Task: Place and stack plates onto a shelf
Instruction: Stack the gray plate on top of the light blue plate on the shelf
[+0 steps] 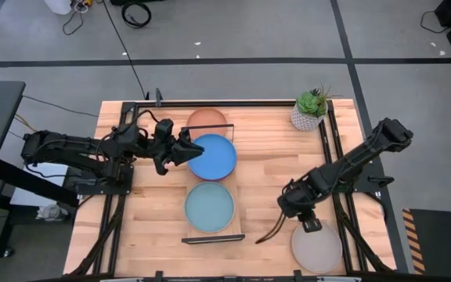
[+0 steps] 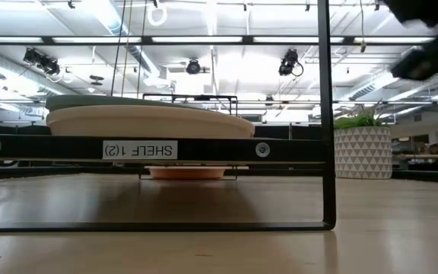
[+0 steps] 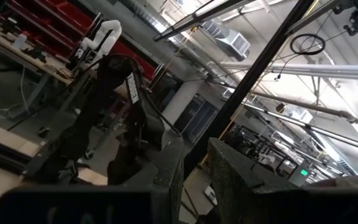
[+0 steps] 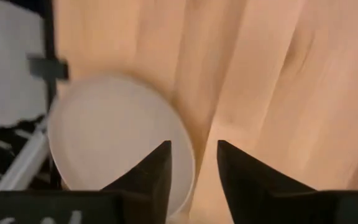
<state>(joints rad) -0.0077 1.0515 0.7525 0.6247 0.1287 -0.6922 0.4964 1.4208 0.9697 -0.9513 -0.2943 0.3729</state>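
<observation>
In the high view my left gripper (image 1: pixel 189 149) is at the left rim of the bright blue plate (image 1: pixel 216 158), which is over the far half of the shelf (image 1: pixel 239 196). A light blue plate (image 1: pixel 209 207) tops a stack on the near half; the low view shows a peach plate (image 2: pixel 150 123) in that stack above the shelf board (image 2: pixel 204 149). A terracotta plate (image 1: pixel 207 119) lies on the table beyond the shelf. My right gripper (image 1: pixel 308 223) (image 4: pixel 194 155), slightly open, hovers over the far-left rim of the grey plate (image 1: pixel 319 249) (image 4: pixel 110 137), which lies flat on the table. My left gripper is empty above the bright blue plate's left rim (image 1: pixel 195 150), coming level from the table's left. The plate sits about level over the shelf's far half. In the left wrist view the narrow gap between the fingers (image 3: pixel 166 180) does not show the rim itself.
A small potted plant (image 1: pixel 310 110) (image 2: pixel 362 148) stands at the table's far right. The shelf's black wire frame end (image 2: pixel 326 114) rises close in the low view. Bare tabletop lies between the shelf and the right arm. Black table rails run along both sides.
</observation>
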